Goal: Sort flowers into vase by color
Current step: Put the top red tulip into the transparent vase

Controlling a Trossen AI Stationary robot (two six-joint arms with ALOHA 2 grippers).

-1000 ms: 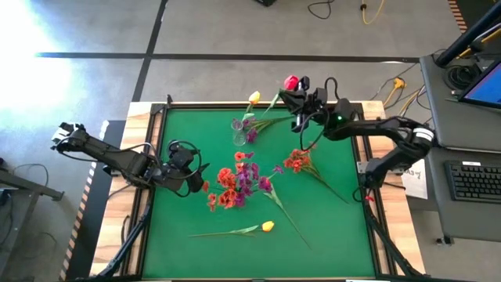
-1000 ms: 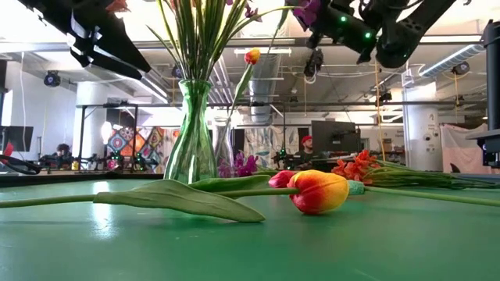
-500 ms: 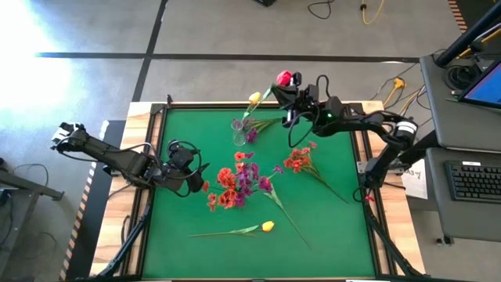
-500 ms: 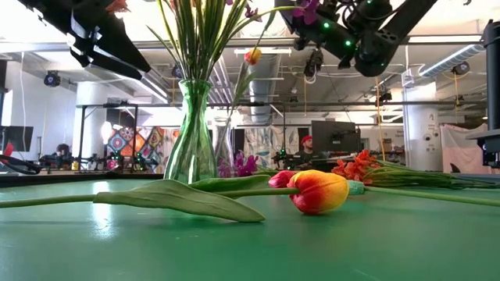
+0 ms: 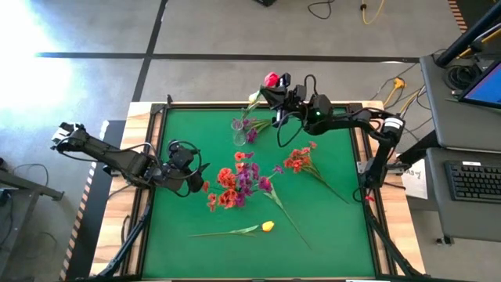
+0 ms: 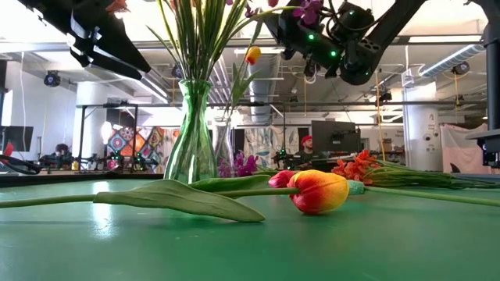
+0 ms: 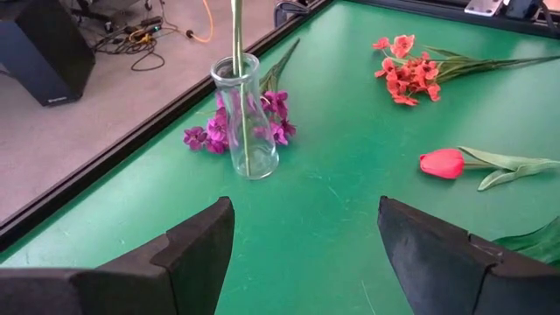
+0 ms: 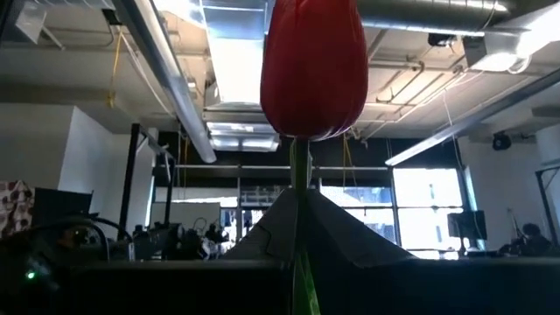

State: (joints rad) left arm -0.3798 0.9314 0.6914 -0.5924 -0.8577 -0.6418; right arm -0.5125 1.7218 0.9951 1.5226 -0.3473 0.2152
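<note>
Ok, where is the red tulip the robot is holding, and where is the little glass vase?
red tulip (image 8: 313, 66), right wrist view, on the bloom.
glass vase (image 7: 247, 131), left wrist view, on the clear body.

We lose the green vase (image 6: 191, 133) blooms above the low view's top edge, the small glass vase (image 6: 224, 148) half hidden behind it, the red tulip (image 8: 313, 66) stem vanishing between blurred dark fingers (image 8: 367, 249), distant people too small to make out.

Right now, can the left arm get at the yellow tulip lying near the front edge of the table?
Probably yes. The left claw is open and empty, and the yellow tulip lies alone on bare green mat, clear of the flower pile.
</note>
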